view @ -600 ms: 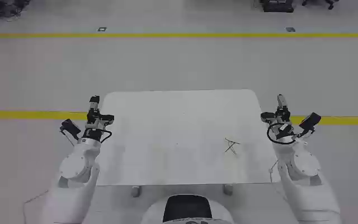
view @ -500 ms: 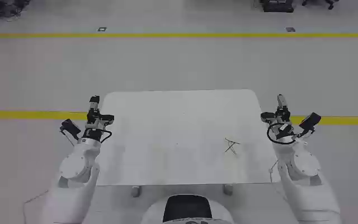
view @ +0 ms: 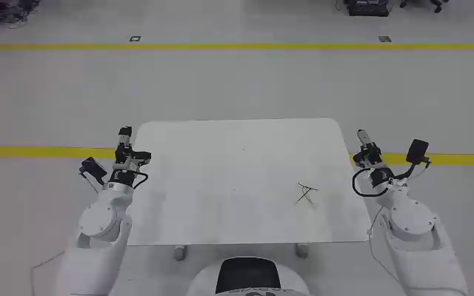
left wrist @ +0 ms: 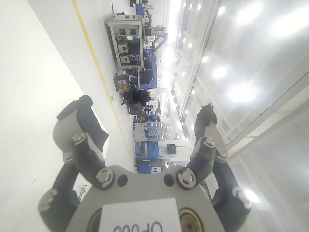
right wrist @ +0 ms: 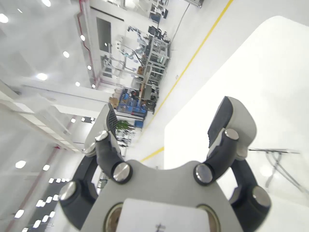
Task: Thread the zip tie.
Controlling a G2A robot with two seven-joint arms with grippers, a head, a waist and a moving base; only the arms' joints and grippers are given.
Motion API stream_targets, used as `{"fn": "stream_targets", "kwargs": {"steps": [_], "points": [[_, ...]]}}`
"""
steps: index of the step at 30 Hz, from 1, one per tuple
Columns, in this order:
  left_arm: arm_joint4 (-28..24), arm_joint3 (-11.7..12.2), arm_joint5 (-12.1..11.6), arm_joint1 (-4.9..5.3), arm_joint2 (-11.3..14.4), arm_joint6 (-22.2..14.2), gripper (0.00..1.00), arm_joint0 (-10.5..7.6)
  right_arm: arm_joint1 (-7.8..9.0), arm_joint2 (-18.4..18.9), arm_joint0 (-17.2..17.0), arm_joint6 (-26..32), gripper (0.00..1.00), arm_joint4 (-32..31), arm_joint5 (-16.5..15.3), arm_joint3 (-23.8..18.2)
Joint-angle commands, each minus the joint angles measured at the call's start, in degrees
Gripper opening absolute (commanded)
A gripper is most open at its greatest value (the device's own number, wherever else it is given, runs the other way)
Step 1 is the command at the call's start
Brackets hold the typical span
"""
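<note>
Thin dark zip ties (view: pixel 306 192) lie crossed on the white table (view: pixel 222 170), toward its front right part. The right wrist view shows the zip ties (right wrist: pixel 277 160) past one finger. My right gripper (view: pixel 361 138) hangs by the table's right edge, open and holding nothing, as the right gripper (right wrist: pixel 169 112) shows in its own view. My left gripper (view: pixel 124 133) hangs beside the table's left edge, well away from the ties. In its own view the left gripper (left wrist: pixel 147 105) stands open and empty, pointed out at the room.
The table top around the ties is bare white surface. A yellow floor line (view: pixel 44 152) runs behind both arms, and another (view: pixel 237 46) crosses the floor farther back. Racks and workstations (left wrist: pixel 128 44) stand far off in the room.
My right arm has swung outward and turned at the wrist, its gripper shifting slightly toward the table's corner. The left arm and the zip ties have stayed put.
</note>
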Motion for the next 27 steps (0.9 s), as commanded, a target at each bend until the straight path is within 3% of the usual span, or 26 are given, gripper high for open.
{"fn": "stream_targets", "kwargs": {"steps": [1,6,8,9,12,19,27], "points": [[0.00,0.00,0.00,0.00,0.00,0.00,1.00,0.00,-0.02,-0.03,0.03,-0.30,1.00,1.14,-0.12,0.05],[0.00,0.00,0.00,0.00,0.00,0.00,1.00,0.00,-0.02,-0.03,0.03,-0.30,1.00,1.14,-0.12,0.05],[0.00,0.00,0.00,0.00,0.00,0.00,1.00,0.00,0.29,0.46,0.66,0.91,1.00,-2.88,-1.35,-1.55],[0.00,0.00,0.00,0.00,0.00,0.00,1.00,0.00,0.71,1.08,0.85,3.57,1.00,-7.74,-1.98,-1.71],[0.00,0.00,0.00,0.00,0.00,0.00,1.00,0.00,1.25,1.09,2.85,8.49,1.00,-13.55,-2.31,-0.88],[0.00,0.00,0.00,0.00,0.00,0.00,1.00,0.00,2.20,-5.10,9.74,21.75,1.00,-29.80,0.78,4.98],[0.00,0.00,0.00,0.00,0.00,0.00,1.00,0.00,2.21,-5.25,9.90,21.32,1.00,-30.60,0.86,5.01]]}}
